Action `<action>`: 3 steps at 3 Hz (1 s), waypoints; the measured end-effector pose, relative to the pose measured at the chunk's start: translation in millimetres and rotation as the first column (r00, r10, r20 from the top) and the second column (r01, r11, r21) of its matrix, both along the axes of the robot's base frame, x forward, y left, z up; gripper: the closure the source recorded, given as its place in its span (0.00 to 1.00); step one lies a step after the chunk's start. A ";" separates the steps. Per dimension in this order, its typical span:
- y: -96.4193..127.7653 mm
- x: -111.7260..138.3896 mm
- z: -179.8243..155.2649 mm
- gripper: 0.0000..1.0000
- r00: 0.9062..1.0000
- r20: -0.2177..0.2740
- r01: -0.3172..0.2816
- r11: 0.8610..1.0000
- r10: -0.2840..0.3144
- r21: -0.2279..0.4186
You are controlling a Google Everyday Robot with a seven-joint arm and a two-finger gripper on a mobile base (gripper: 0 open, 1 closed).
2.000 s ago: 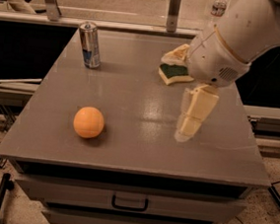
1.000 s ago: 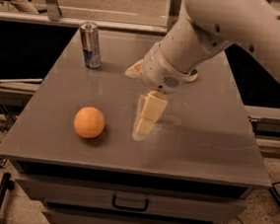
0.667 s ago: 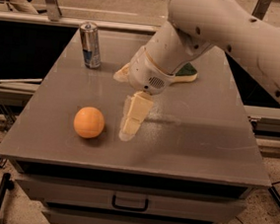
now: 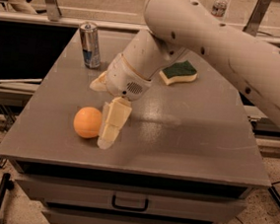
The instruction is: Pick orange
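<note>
Orange-skinned and unmoved, the orange [image 4: 87, 122] sits forward of the drink can [image 4: 90, 44] as the gripper [image 4: 105, 118], fingers spread apart, has swept in from the can's far right to hover close by its side. A grasp looks imminent.

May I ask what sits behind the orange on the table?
The drink can stands behind the orange, near the far edge. The gripper hangs beside the orange; the arm hides some table.

We count one orange [image 4: 87, 122], one can [image 4: 90, 44], one sponge [image 4: 179, 72], one bottle [image 4: 219, 5], and one gripper [image 4: 109, 130] just beside the orange.
</note>
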State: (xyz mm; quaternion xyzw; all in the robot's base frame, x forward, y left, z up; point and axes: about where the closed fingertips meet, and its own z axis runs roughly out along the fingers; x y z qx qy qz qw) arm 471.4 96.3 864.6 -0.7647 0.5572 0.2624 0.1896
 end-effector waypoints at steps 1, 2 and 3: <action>34.8 -23.2 -10.7 0.00 0.995 0.028 -0.093 0.995 0.092 0.032; 16.4 -16.5 -16.5 0.00 0.995 0.040 -0.090 0.996 0.089 0.021; 16.4 -16.8 -16.5 0.03 0.995 0.041 -0.092 0.996 0.091 0.021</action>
